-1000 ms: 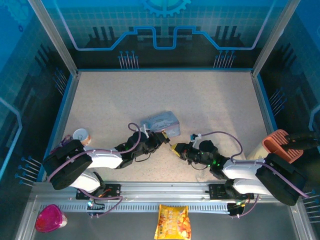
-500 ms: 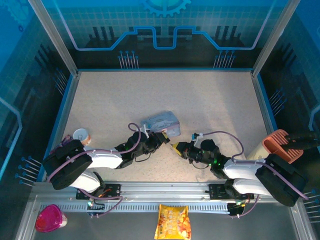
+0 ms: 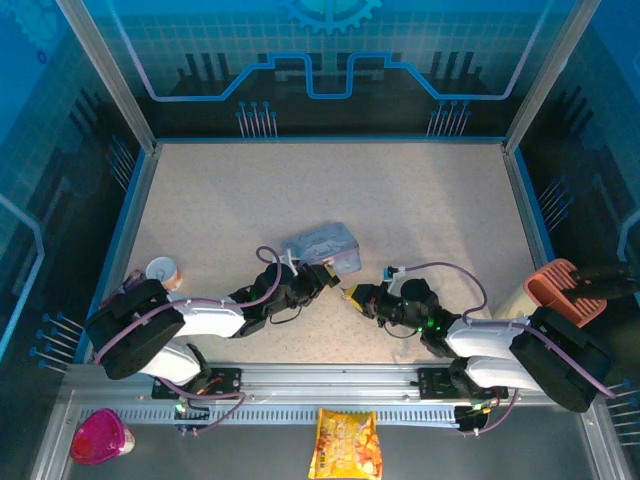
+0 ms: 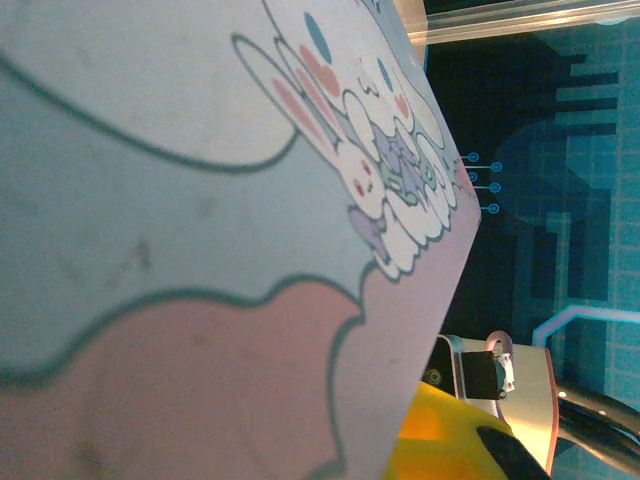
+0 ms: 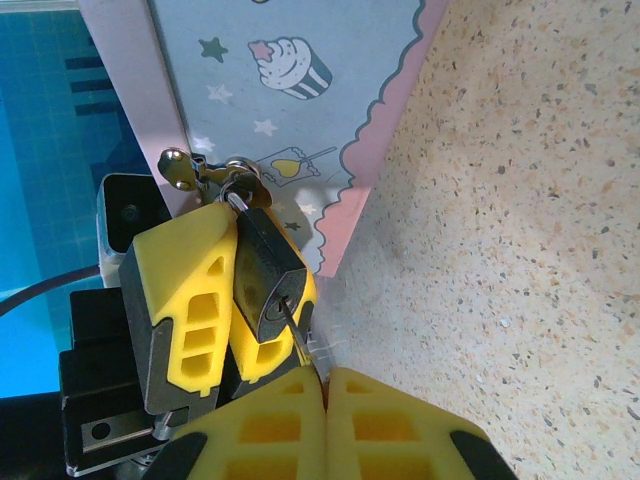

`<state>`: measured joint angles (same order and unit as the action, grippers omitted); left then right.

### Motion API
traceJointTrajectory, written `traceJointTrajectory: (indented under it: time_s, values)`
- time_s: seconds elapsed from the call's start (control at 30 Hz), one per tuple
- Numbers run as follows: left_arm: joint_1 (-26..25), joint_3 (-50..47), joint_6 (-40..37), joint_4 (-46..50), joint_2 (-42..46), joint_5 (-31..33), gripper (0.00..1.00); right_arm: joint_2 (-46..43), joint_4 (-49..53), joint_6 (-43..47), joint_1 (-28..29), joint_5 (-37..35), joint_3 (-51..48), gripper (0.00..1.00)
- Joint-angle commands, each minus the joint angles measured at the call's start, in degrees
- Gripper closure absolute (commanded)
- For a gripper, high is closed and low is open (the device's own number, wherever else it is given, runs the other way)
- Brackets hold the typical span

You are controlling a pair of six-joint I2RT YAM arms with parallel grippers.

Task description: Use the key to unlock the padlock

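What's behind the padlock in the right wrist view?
The tin box, whose clasp holds the shackle. The left claw pinching the padlock hides part of the tin.

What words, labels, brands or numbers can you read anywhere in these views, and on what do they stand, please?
No text can be read.
Tin: drawings only (cupcake, stars), no words.
Snack bag: print too small to read.
Padlock: no marking visible.

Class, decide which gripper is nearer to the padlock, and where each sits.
Left. The left gripper clamps the padlock between its fingers; the right gripper faces it a little apart, shut on the key, whose tip meets the padlock.
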<state>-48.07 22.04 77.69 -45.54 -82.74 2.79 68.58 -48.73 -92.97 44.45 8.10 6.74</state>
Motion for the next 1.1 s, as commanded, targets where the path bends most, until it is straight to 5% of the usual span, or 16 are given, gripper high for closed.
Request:
traceJointTrajectory:
  time_s: [0.0,1.07]
  values:
    - [-1.8,2.2,2.2,-9.7,2.5,-4.7,1.0,1.1,-1.7,0.2,-0.1,-0.6,1.4,1.0]
    - [-2.2,2.0,3.2,-12.4,0.9,-5.2,1.0,7.5,-11.8,-3.4,0.1,0.1,2.5,1.0]
